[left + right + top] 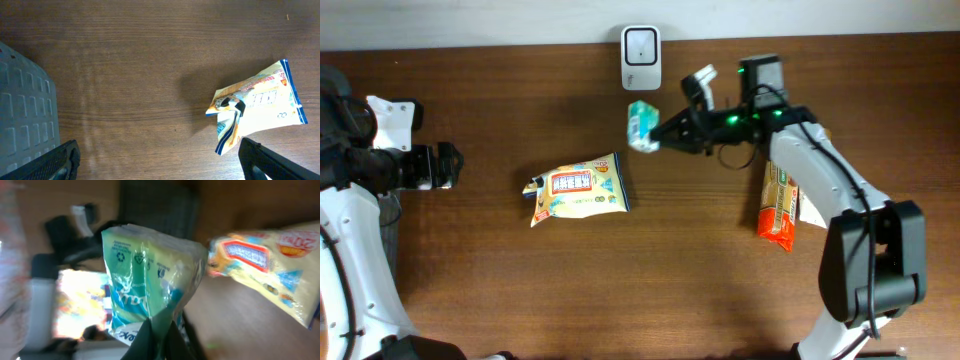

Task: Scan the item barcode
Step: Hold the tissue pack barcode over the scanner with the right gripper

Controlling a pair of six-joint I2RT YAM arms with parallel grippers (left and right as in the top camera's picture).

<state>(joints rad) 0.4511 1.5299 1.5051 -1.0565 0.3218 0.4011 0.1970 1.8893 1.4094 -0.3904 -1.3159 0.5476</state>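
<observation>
A small green-and-white packet (641, 125) hangs above the table just below the white scanner (641, 59) at the back edge. My right gripper (660, 136) is shut on the packet's right edge. In the right wrist view the packet (145, 280) fills the centre, pinched at its lower edge by my right gripper (161, 340). My left gripper (442, 166) stands at the far left, open and holding nothing. In the left wrist view my left gripper (160, 162) has its fingers (60, 162) wide apart over bare wood.
A yellow snack bag (578, 190) lies flat mid-table, also in the left wrist view as the snack bag (257, 105). An orange packet (779, 205) lies under the right arm. A grey basket (22, 110) sits at the left.
</observation>
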